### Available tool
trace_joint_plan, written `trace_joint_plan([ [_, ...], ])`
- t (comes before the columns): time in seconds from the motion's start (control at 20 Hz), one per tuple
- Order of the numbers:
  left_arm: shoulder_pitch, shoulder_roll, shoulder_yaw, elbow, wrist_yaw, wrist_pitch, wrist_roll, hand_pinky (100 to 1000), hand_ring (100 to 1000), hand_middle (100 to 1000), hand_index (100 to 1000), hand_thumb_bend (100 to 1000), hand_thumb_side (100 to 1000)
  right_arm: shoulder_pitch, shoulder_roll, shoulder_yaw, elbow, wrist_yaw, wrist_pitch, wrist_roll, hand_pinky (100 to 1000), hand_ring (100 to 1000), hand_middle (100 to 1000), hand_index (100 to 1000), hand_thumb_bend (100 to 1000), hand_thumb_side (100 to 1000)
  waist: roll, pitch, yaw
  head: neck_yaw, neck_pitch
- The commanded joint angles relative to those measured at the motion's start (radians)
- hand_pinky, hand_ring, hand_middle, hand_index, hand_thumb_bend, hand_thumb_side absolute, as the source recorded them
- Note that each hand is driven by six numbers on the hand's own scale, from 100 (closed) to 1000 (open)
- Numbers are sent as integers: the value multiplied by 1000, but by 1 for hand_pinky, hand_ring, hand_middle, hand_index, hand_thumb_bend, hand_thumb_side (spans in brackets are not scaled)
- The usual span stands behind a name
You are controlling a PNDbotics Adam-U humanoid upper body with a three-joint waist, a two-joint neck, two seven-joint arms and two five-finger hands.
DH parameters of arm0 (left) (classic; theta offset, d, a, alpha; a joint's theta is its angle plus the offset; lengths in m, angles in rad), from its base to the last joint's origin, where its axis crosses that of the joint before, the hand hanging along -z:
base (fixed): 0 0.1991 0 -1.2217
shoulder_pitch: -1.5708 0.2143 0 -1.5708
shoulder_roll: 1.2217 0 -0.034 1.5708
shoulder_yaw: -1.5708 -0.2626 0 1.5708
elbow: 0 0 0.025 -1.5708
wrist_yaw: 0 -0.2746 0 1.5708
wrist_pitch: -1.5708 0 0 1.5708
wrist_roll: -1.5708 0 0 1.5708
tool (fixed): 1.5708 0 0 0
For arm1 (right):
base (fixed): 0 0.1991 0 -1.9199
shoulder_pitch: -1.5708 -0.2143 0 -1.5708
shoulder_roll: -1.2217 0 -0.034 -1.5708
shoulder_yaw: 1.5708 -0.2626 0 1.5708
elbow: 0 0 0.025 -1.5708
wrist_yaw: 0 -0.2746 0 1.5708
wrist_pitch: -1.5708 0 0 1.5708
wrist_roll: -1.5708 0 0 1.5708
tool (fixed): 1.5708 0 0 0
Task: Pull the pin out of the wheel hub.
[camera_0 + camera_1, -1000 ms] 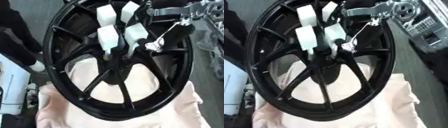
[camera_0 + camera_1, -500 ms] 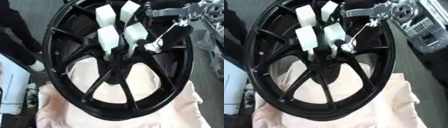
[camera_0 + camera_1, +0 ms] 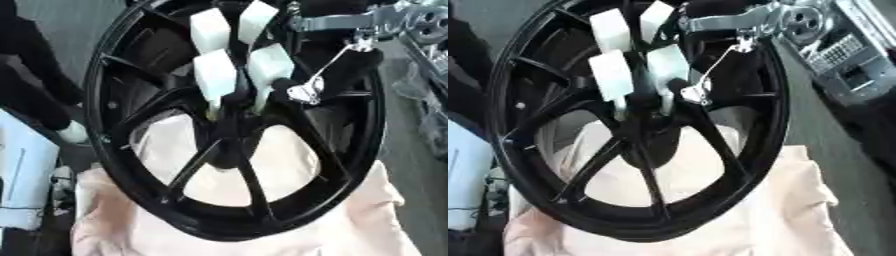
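Note:
A big black spoked wheel (image 3: 363, 150) stands tilted on a pale pink cloth (image 3: 359, 225). Its hub (image 3: 229, 127) sits at the middle where the spokes meet. My right hand (image 3: 215, 75) reaches in from the top right, its fingers black and silver. The fingers are beside the white-headed pins in the hub, and the pins stand in plain view. A thin wire with a small metal tab (image 3: 304, 93) hangs from the silver wrist (image 3: 346, 21). My left hand shows in neither view.
At the left, a person's dark trouser legs and pale shoe show beyond the wheel's rim. A white box (image 3: 22, 185) lies at the lower left. Grey metal equipment (image 3: 842, 55) stands to the right of the wheel.

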Motion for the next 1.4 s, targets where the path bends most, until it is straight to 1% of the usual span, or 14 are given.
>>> trace_joint_plan([
  [0.05, -13, 21, 4, -18, -1, 0, -1, 637, 771, 658, 712, 327, 641, -13, -18, -10, -6, -22, 16, -28, 625, 608, 556, 703, 100, 219, 4, -16, 1, -4, -1],
  [0.1, -13, 21, 4, -18, -1, 0, -1, 637, 771, 658, 712, 327, 640, -13, -19, -12, -8, -28, 20, -33, 619, 600, 542, 689, 100, 192, 3, -16, 1, -4, -1],
  [0.15, -13, 21, 4, -18, -1, 0, -1, 637, 771, 658, 712, 327, 640, -14, -21, -13, -10, -33, 25, -39, 619, 600, 542, 689, 100, 192, 3, -16, 1, -5, -1],
  [0.2, -13, 22, 4, -17, -1, 0, -1, 637, 771, 657, 712, 326, 640, -14, -23, -16, -12, -38, 29, -45, 608, 582, 520, 664, 100, 182, 3, -17, 0, -5, -2],
  [0.25, -13, 22, 4, -17, -1, 1, -1, 637, 771, 657, 711, 326, 640, -14, -24, -18, -15, -43, 34, -52, 591, 554, 478, 616, 100, 168, 3, -17, 0, -5, -2],
  [0.3, -12, 22, 4, -17, -1, 1, -1, 637, 771, 656, 711, 326, 640, -13, -25, -24, -19, -49, 41, -63, 589, 551, 473, 611, 100, 167, 3, -18, -1, -5, -2],
  [0.45, -11, 22, 5, -17, -1, 1, 1, 637, 770, 655, 711, 327, 639, -13, -32, -37, -43, -72, 68, -100, 557, 518, 406, 535, 100, 159, 3, -20, -3, -5, -1],
  [0.75, -11, 22, 7, -17, 0, 0, 3, 638, 769, 653, 711, 329, 637, -16, -55, -61, -99, -142, 137, -126, 528, 485, 358, 482, 100, 167, 3, -24, -5, -9, -3],
  [0.8, -10, 22, 7, -17, 0, 0, 4, 638, 769, 652, 711, 329, 637, -16, -62, -69, -107, -159, 148, -124, 526, 483, 355, 477, 100, 342, 3, -24, -5, -9, -3],
  [0.85, -10, 22, 7, -16, 0, 0, 4, 638, 769, 652, 711, 329, 637, -17, -69, -79, -115, -176, 159, -123, 525, 482, 352, 475, 100, 174, 2, -25, -6, -10, -4],
  [0.95, -9, 22, 7, -16, 0, 0, 4, 638, 769, 652, 711, 329, 637, -16, -87, -101, -132, -213, 179, -120, 523, 480, 352, 476, 100, 184, 2, -25, -7, -9, -5],
  [1.05, -7, 21, 9, -16, 0, 0, 5, 638, 769, 651, 711, 331, 636, -4, -120, -137, -154, -266, 203, -124, 520, 478, 351, 476, 100, 201, 2, -26, -9, -10, -7],
  [1.2, -4, 22, 11, -15, -1, -1, 7, 638, 768, 651, 711, 331, 637, 43, -184, -213, -186, -361, 244, -167, 518, 476, 351, 476, 100, 213, 3, -27, -15, -7, -14],
  [1.4, 0, 24, 16, -16, -1, -2, 11, 638, 768, 651, 711, 331, 637, 173, -291, -352, -219, -475, 279, -294, 516, 473, 350, 476, 100, 243, 9, -23, -29, 8, -33],
])
